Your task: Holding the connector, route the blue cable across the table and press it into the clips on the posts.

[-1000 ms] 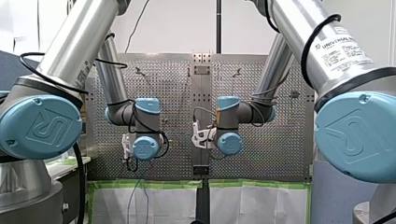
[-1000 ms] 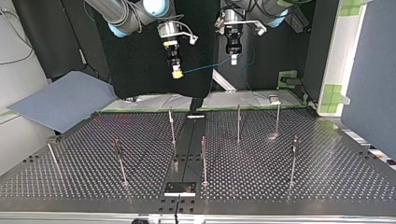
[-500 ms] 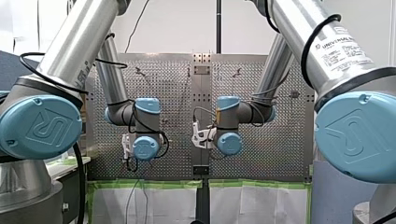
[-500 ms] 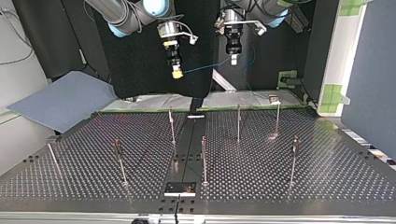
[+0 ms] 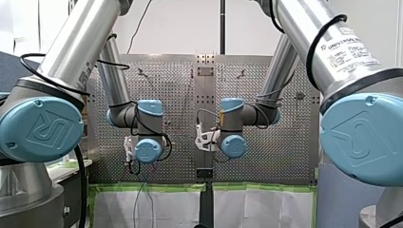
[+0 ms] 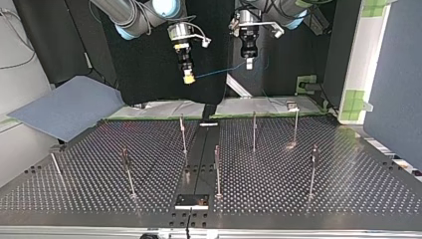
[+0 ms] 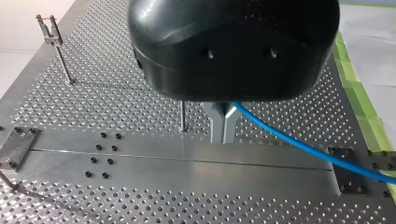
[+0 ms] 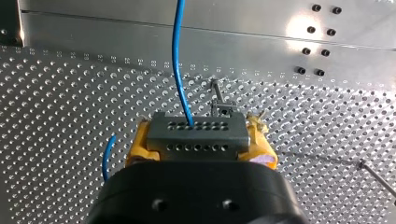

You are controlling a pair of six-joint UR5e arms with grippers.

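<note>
Top view | right gripper (image 6: 188, 77) clamped on the connector (image 8: 196, 133), left gripper (image 6: 249, 63) closed on the blue cable (image 6: 219, 72) | cable stretched in air, 9-to-3 o'clock between them | nearest post (image 6: 183, 134) at 6 o'clock of right gripper.

Perforated metal table (image 6: 358, 174) in a screened-off bay.
In the top view, a black curtain (image 6: 149, 74) hangs beyond the table's far edge. White sheets (image 6: 259, 105) edged with green tape (image 5: 266, 187) lie just past that edge. 1 grey-blue board (image 6: 64, 107) lies off 1 far corner, and 1 dark blue partition (image 6: 398, 84) stands beside the other.
</note>
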